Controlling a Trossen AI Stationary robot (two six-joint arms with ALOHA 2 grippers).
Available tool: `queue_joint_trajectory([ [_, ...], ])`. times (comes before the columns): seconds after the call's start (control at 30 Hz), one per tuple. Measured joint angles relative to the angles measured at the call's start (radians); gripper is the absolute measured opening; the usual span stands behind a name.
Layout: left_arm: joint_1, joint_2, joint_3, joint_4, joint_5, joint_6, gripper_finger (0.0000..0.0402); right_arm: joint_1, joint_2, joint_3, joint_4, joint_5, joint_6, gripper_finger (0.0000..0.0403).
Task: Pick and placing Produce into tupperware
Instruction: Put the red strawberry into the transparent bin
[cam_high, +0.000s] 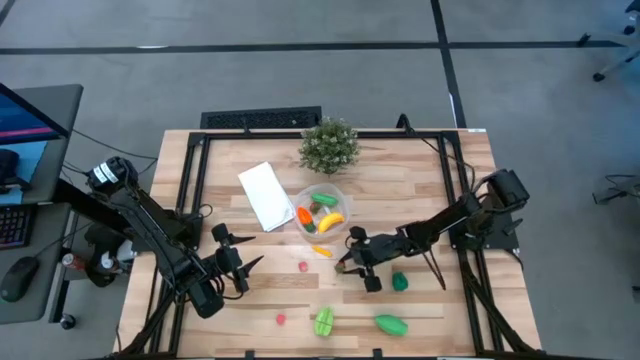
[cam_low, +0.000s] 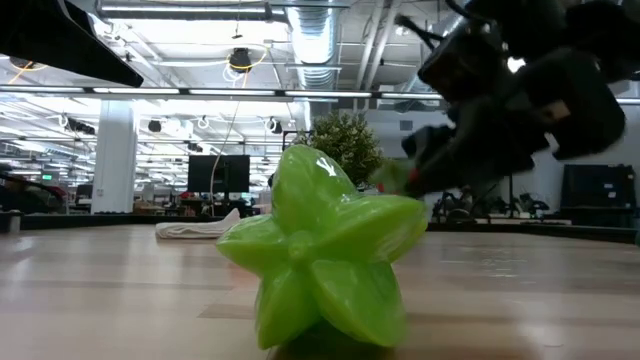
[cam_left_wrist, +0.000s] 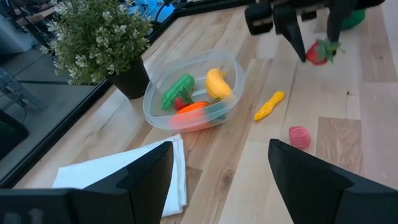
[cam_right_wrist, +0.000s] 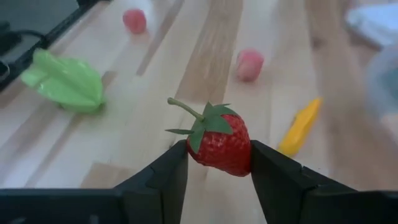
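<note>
The right gripper (cam_right_wrist: 217, 168) is clamped on a red strawberry (cam_right_wrist: 219, 142) with a green leafy cap, the fruit pinched between its 2 dark fingers and carried above the wooden table (cam_high: 440, 190), just beside the tupperware (cam_high: 322, 212). That clear round container sits near the table's middle, next to the potted plant (cam_high: 329, 146) and the folded white cloth (cam_high: 266, 196), and already has a yellow banana (cam_left_wrist: 216, 83), a green piece (cam_left_wrist: 176, 92) and something orange (cam_left_wrist: 194, 107) in it. A small yellow-orange piece (cam_left_wrist: 268, 106) lies on the wood just outside it.

The left gripper (cam_high: 243, 262) hangs over the table's left side with its fingers spread apart and nothing between them.

Loose on the table: 2 small pink-red pieces (cam_high: 303, 267) (cam_high: 281, 319), a ridged green starfruit (cam_high: 324, 321), a green oval piece (cam_high: 391, 324) and a darker green one (cam_high: 400, 283) near the right arm.
</note>
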Motion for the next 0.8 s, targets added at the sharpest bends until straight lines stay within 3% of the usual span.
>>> queue_joint_trajectory([
  [0.5,0.000,0.000,0.000,-0.002,0.000,0.000,0.0254,-0.123,-0.275,0.000,-0.220,0.004,-0.133,0.0156],
  [0.8,0.000,0.000,0.000,-0.003,0.000,0.001,0.0254,-0.237,-0.350,0.000,-0.279,0.004,-0.195,0.0156],
])
